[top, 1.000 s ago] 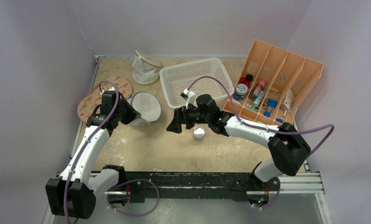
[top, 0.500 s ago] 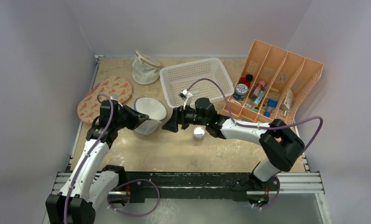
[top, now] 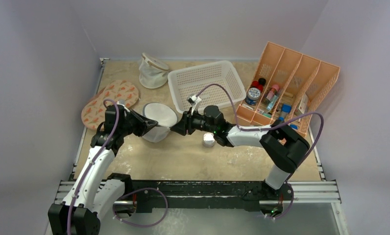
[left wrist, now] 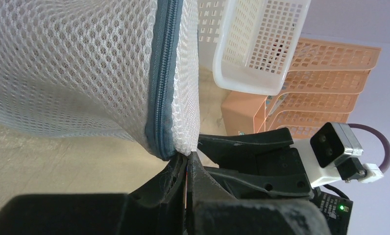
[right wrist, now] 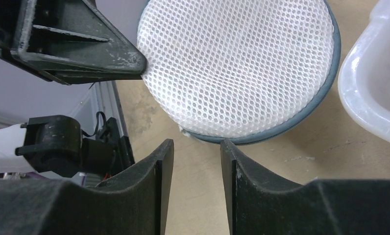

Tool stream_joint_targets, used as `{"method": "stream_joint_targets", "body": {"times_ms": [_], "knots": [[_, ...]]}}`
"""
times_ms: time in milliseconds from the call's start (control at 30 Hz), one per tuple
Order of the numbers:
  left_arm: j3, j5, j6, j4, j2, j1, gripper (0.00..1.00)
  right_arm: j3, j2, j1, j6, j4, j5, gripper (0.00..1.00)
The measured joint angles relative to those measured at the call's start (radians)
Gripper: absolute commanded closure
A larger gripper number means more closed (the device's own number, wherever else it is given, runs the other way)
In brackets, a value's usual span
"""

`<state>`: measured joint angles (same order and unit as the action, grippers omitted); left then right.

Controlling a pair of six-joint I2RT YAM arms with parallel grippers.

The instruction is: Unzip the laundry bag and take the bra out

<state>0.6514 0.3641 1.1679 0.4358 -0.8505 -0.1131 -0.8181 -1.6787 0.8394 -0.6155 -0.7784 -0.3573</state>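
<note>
The tabletop is tan and scuffed, closed in by pale lilac walls, with a metal rail along the near edge. At 10 o'clock lies a flat oval pad with an orange pattern.

The left gripper is pressed together on the mesh edge of the laundry bag, right at its grey-blue zipper. The bag sits at 9 o'clock of the table's middle. Its flat round face is turned upward and tipped a little toward 12 o'clock, so the drum's short axis leans that way.

A white mesh pouch with a tan rim stands at 11 o'clock. The right gripper points toward 9 o'clock, its fingers spread with nothing between them, tips just beside the bag's rim.

A small round jar stands at its 5 o'clock. A white basket sits at 12, an orange organizer at 2.

A second ago the bag stood beside the pad. It has been drawn toward the middle, and the right gripper has closed in from 3 o'clock.
</note>
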Motion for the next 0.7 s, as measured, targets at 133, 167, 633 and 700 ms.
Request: {"method": "stream_joint_targets", "body": {"times_ms": [133,167,633,700], "knots": [[0.000,0.003,0.000,0.000,0.000,0.000,1.00,0.007,-0.042,0.000,-0.005,-0.057,0.002,0.60],[0.000,0.003,0.000,0.001,0.000,0.000,1.00,0.007,-0.050,0.000,-0.007,-0.066,0.002,0.59],[0.000,0.012,0.000,-0.001,0.003,0.000,1.00,0.118,-0.063,0.018,-0.063,-0.202,0.019,0.52],[0.000,0.014,0.000,-0.002,0.003,0.000,1.00,0.121,-0.063,0.019,-0.069,-0.210,0.019,0.52]]}}
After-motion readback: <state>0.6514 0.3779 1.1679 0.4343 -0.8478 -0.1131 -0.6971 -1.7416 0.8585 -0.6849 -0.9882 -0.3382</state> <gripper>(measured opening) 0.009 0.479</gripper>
